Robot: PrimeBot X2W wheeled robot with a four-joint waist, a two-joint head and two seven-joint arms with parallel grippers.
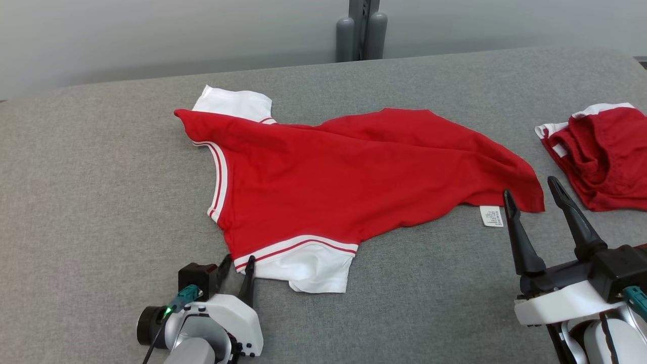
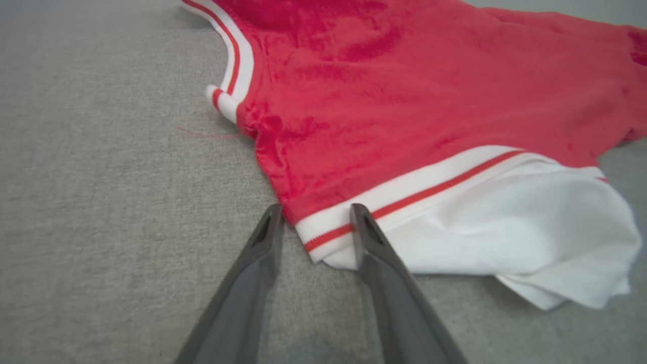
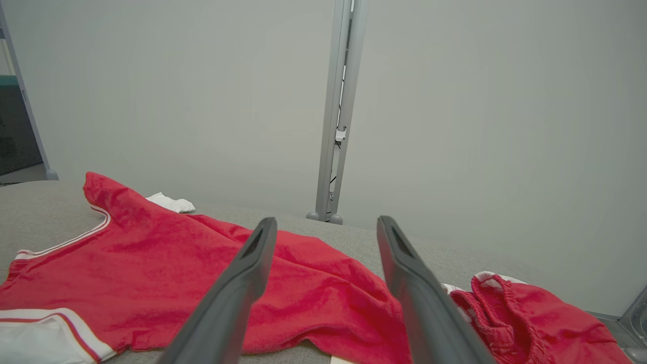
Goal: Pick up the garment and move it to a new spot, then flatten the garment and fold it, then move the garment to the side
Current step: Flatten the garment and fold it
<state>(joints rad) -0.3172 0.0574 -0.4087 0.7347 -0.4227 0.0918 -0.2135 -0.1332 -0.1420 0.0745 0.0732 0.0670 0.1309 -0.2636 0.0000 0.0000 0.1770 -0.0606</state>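
Note:
The garment point(image 1: 343, 172) is a red T-shirt with white, red-striped sleeves, spread crumpled across the grey table point(image 1: 101, 202). My left gripper point(image 1: 238, 263) is low at the near sleeve. In the left wrist view the left gripper point(image 2: 316, 217) is open, its fingers straddling the striped corner of the garment point(image 2: 404, 91), where the red body meets the white sleeve. My right gripper point(image 1: 529, 188) is open and empty, raised just beside the hem corner at the right. The right wrist view looks past the right gripper point(image 3: 327, 222) over the garment point(image 3: 177, 268).
A second red garment with white trim point(image 1: 601, 156) lies bunched at the table's right edge, close to the right gripper, also seen as a red bundle point(image 3: 530, 313). A white care label point(image 1: 491, 216) sticks out at the hem. A grey post point(image 1: 361, 30) stands behind the table.

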